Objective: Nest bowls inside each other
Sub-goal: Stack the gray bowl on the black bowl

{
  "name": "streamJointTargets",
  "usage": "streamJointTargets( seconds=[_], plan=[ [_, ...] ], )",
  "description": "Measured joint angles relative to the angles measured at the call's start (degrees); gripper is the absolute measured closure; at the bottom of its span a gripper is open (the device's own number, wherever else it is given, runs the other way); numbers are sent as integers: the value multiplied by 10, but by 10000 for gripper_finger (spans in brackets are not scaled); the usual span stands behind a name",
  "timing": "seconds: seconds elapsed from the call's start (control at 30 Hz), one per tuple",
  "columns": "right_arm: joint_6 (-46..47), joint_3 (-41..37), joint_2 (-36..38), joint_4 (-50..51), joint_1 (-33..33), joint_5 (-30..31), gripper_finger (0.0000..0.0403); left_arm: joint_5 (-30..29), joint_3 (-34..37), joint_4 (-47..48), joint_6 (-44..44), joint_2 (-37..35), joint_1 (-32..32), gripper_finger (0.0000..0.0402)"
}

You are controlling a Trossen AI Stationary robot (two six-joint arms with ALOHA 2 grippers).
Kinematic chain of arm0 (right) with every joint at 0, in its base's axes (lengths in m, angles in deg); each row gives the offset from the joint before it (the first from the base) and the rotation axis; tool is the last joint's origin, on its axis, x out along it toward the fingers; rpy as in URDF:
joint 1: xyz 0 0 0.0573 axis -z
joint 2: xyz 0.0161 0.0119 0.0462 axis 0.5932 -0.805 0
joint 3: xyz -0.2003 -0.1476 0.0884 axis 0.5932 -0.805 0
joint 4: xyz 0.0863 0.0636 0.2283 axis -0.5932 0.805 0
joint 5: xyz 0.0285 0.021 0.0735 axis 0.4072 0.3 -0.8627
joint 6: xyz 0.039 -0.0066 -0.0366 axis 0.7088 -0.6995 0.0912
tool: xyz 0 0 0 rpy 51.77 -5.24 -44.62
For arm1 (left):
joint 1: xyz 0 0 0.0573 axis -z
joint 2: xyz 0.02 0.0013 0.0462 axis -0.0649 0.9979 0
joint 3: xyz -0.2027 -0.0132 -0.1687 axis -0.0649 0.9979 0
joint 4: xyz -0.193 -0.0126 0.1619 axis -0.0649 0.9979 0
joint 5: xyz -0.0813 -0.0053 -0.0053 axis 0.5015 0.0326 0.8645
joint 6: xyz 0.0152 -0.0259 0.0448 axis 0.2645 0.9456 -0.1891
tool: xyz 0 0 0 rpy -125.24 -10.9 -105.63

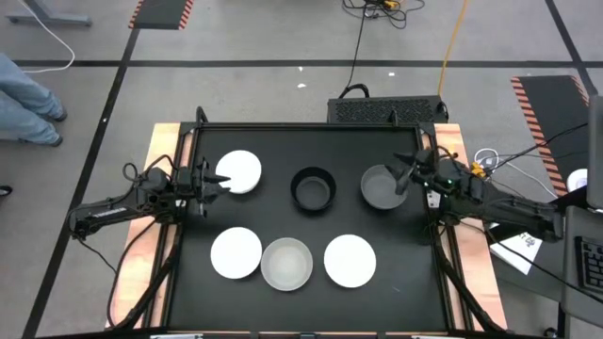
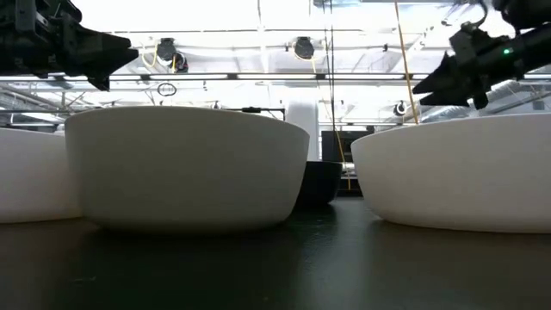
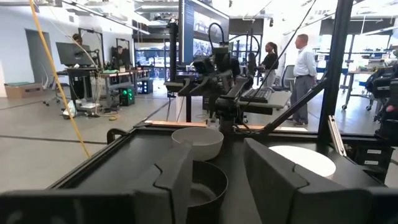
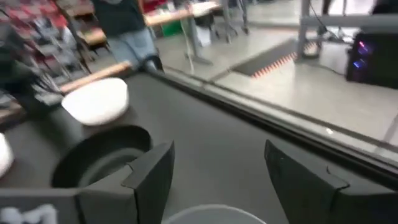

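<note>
**Six Bowls Waited Apart**

The bowls sat apart on the table [image 1: 188, 282]. The right gripper [image 1: 403, 177] hung open over the dark grey bowl [image 1: 380, 186]. The left gripper [image 1: 219, 181] was open beside a white bowl [image 1: 239, 171]. They looked light, stiff and slippery; pinching a rim seemed best.

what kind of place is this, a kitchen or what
Probably a robotics lab or workshop, not a kitchen: hazard-striped floor markings, cables lying on the grey floor, and workbenches with monitors where people stand beyond the black table.
</note>
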Motion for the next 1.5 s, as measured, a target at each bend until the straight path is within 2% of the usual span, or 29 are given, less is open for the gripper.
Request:
streamJointTargets(
  seconds=[0.3,0.53,0.83,1.0,1.17,1.5],
  plan=[
    [-20,60,-118,56,53,-2,158,0,0,2,-1,0,0,254],
    [-31,132,-170,185,97,-14,158,0,0,8,-1,0,0,254],
    [-32,150,-191,207,127,-82,158,1,0,17,0,0,0,254],
    [-30,152,-224,213,155,-83,158,1,0,16,-18,0,0,254],
    [-40,181,-288,251,193,-84,158,0,0,13,-26,0,0,254],
    [-84,223,-391,293,242,-211,158,0,0,17,-30,0,0,254]
  ],
)
